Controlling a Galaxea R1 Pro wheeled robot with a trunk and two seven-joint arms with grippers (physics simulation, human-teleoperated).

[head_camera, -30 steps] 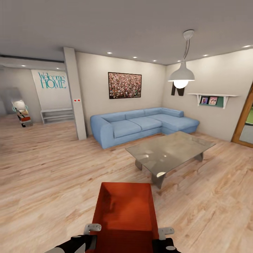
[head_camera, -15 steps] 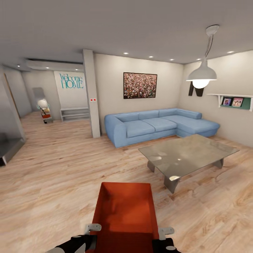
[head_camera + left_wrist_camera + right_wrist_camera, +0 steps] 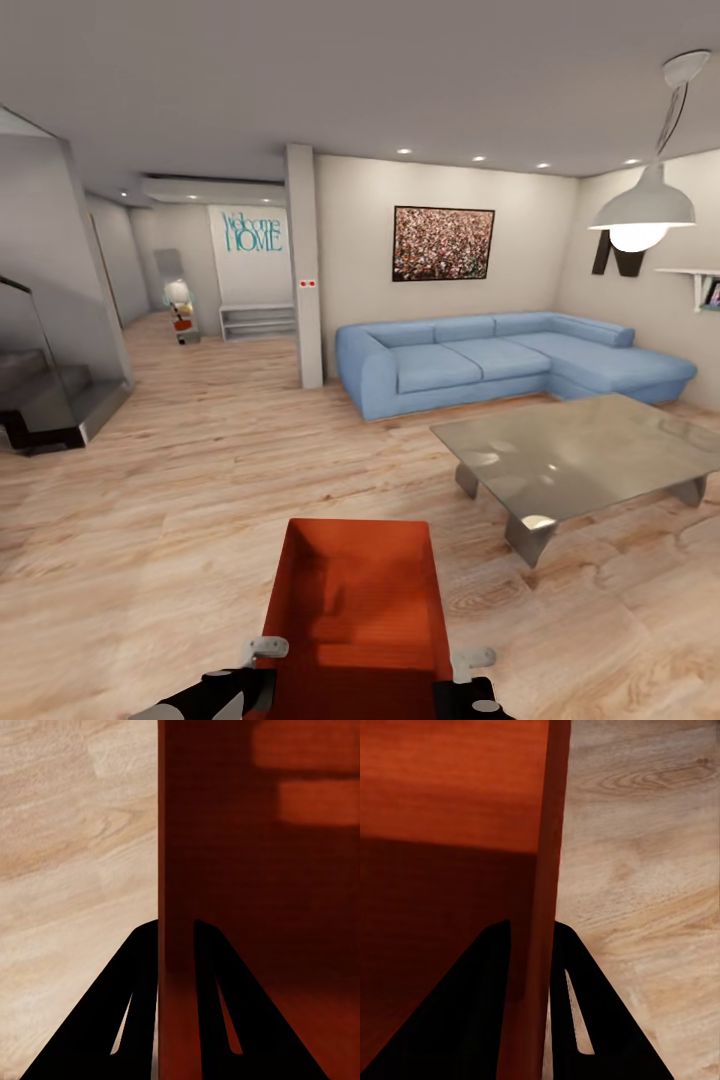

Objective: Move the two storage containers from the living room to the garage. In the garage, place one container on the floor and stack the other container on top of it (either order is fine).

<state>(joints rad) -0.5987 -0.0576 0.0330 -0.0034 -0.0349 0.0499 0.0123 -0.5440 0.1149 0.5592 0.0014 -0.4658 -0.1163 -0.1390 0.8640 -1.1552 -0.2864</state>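
Observation:
One orange-red storage container (image 3: 355,590) hangs in front of me over the light wood planks of the living room, open side up and empty. My left gripper (image 3: 262,655) is shut on its left wall and my right gripper (image 3: 470,662) on its right wall. In the left wrist view the left gripper (image 3: 176,926) has its black fingers astride the thin wall of the container (image 3: 255,870). The right wrist view shows the same for the right gripper (image 3: 532,926) and the container (image 3: 450,795). The garage is out of view.
A glass coffee table (image 3: 580,455) stands ahead to the right, with a blue corner sofa (image 3: 490,360) behind it. A white pillar (image 3: 305,270) divides the room from a hallway (image 3: 200,350) leading back left. A staircase (image 3: 50,400) sits at the far left. A pendant lamp (image 3: 645,205) hangs upper right.
The whole view has turned to the left: sofa, table and lamp slid right in the picture and the staircase came into sight. The container stays gripped in the same place before me.

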